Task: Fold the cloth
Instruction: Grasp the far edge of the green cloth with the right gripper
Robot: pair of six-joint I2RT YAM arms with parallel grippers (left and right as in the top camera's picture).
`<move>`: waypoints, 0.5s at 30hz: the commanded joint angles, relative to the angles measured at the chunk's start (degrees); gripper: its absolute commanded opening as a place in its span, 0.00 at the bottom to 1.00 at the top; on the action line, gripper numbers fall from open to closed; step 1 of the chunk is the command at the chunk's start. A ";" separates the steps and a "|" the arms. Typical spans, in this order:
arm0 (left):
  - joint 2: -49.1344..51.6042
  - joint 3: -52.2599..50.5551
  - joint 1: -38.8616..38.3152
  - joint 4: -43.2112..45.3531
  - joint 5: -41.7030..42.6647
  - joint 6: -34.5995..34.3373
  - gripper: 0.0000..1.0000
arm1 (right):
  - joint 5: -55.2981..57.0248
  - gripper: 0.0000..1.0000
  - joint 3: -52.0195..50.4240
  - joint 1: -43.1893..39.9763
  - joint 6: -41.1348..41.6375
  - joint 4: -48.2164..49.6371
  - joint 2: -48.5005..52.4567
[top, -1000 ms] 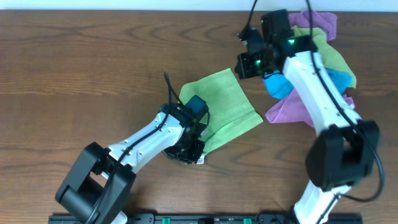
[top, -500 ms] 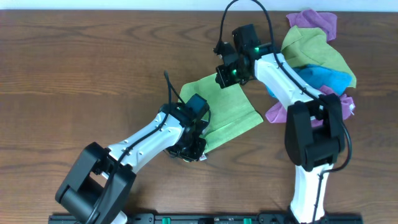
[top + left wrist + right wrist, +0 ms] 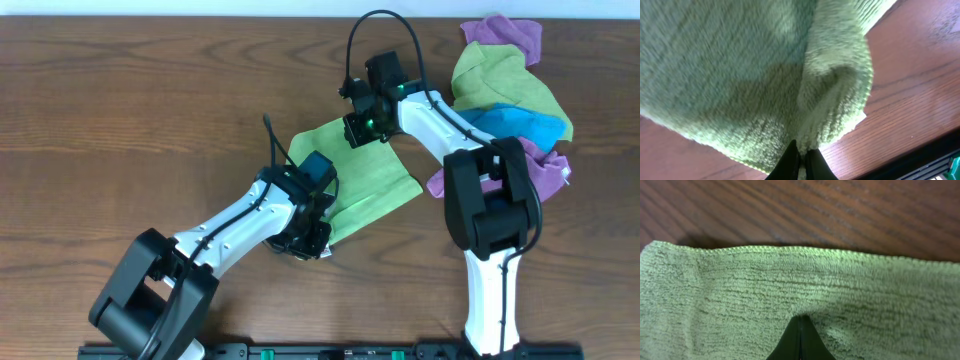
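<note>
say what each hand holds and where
Left hand pinches the green cloth at a near corner. Right hand rests shut by its far edge; grip unclear.

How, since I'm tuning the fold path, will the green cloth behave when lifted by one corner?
Probably floppy: the green cloth bunches into a soft ridge at the left tool, so it should drape, not hold shape. Likely light and grippy rather than slippery, given its looped pile.
</note>
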 commanded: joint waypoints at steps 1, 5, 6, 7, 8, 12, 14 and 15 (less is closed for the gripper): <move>-0.87 0.55 -0.02 -1.33 -0.87 -0.17 0.06 | 8.41 0.01 -0.04 0.44 1.84 0.52 2.43; -0.87 0.46 -0.02 -3.48 -1.07 -0.20 0.06 | 14.99 0.01 -0.04 -0.37 5.40 0.83 2.64; -0.87 0.46 -0.02 -4.04 -1.09 -0.20 0.06 | 15.43 0.01 -0.04 -0.70 5.99 0.92 2.64; -0.87 0.46 -0.02 -4.68 -1.09 -0.17 0.06 | 15.41 0.01 -0.04 -1.14 6.69 1.16 2.62; -0.87 0.46 -0.02 -5.75 -1.09 -0.20 0.06 | 15.41 0.01 -0.04 -1.88 7.85 1.38 2.64; -0.87 0.46 -0.02 -9.09 -1.14 -0.17 0.06 | 15.10 0.01 -0.04 -3.13 9.09 1.42 2.64; -0.87 0.46 -0.02 -10.40 -1.40 -0.17 0.06 | 15.04 0.01 -0.04 -3.28 9.05 1.40 2.64; -0.87 0.46 -0.02 -10.71 -1.51 -0.20 0.09 | 14.86 0.01 -0.04 -3.28 9.05 1.40 2.62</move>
